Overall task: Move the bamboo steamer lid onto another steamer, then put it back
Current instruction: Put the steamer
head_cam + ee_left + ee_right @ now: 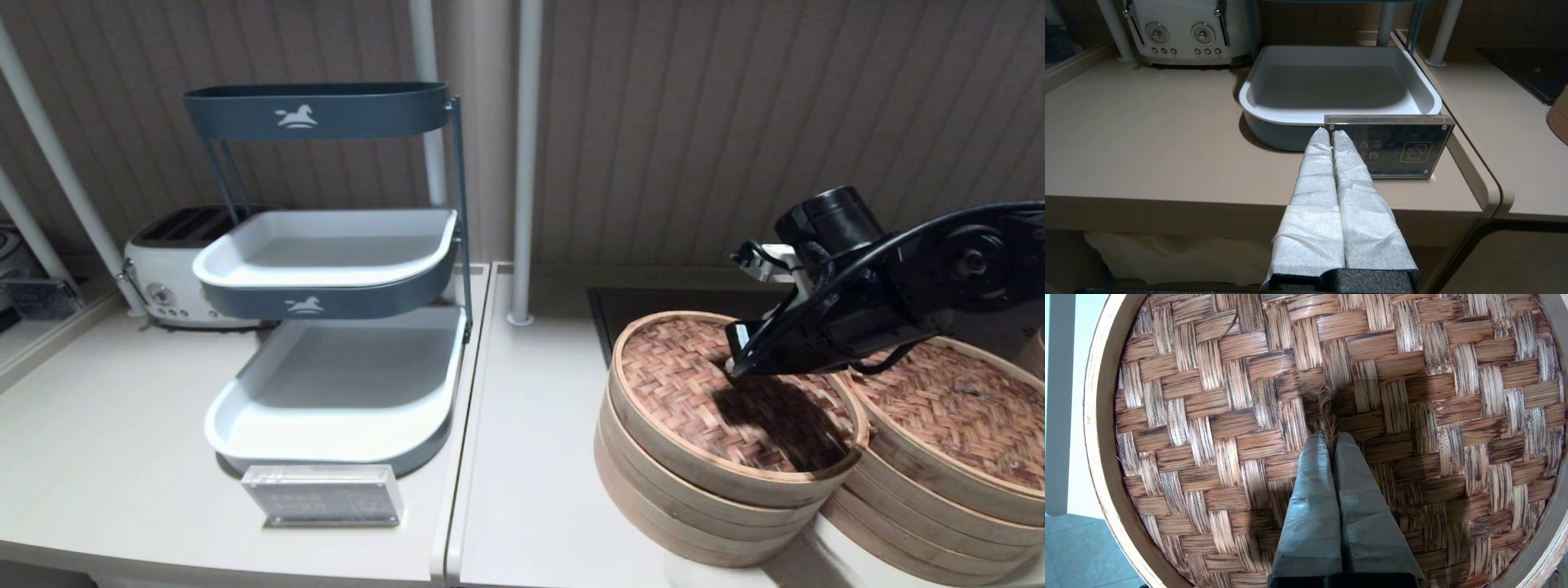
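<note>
Our right gripper [1330, 435], fingers pinched together on the knot [1326, 410] of the bamboo steamer lid [694, 384], works right of the horse-logo rack [326, 269] on the beige counter [106, 457]; our left gripper [1330, 134], fingers pressed together empty, waits before the "高温" sign [1404, 149].

1. Open bench [531, 457] strip between the three-tier tray rack [331, 327] and the left steamer stack [694, 498].
2. Acrylic sign [324, 495] blocking the rack's front.
3. No gap between the two steamer stacks [922, 523]; rims touching.
4. White poles [522, 163] and toaster [175, 269] crowding the back wall.
</note>
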